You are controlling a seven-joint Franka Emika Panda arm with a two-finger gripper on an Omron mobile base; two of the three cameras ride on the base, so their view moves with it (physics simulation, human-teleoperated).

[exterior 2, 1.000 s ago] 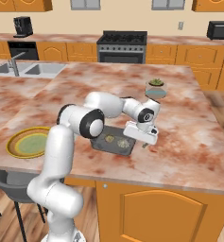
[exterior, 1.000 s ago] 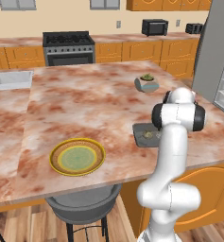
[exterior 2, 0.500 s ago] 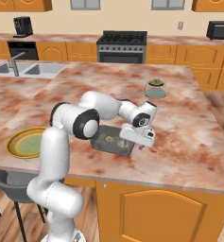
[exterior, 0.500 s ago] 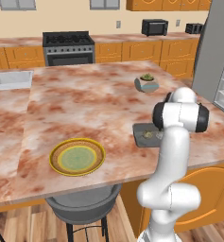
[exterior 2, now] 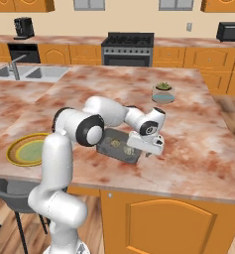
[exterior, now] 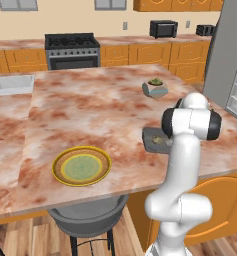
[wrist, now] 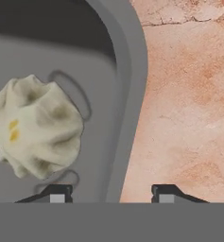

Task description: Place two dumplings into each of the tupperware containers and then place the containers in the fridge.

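Arm: reaches forward and low over the near right part of the island counter [exterior 2: 198, 149], its wrist bent down beside the dark grey container [exterior 2: 120, 145]
Gripper [exterior 2: 147, 153]: sits at the right rim of the dark grey container; in the hand view one finger tip [wrist: 56, 193] stands inside the tub and the other over the marble outside, so the rim wall lies between them
Jaws: partly apart and straddling the wall; whether they press on it I cannot tell
Dark grey container in the hand view [wrist: 125, 94]: its wall runs from the top down to the gap between the tips, with the flat floor to its left
Dumpling [wrist: 35, 126]: a pale, pleated lump lying on the container floor, left of the wall and apart from both tips
Dumplings from the right base view [exterior 2: 115, 143]: small tan lumps inside the tub; their count is unclear
Container from the left base view [exterior: 151, 138]: partly behind the arm, near the counter's front edge
Fridge [exterior: 225, 55]: stands at the right, well apart from the container
Yellow-rimmed plate [exterior: 81, 166]: on the counter to the left
Potted plant [exterior 2: 163, 92]: further back on the counter
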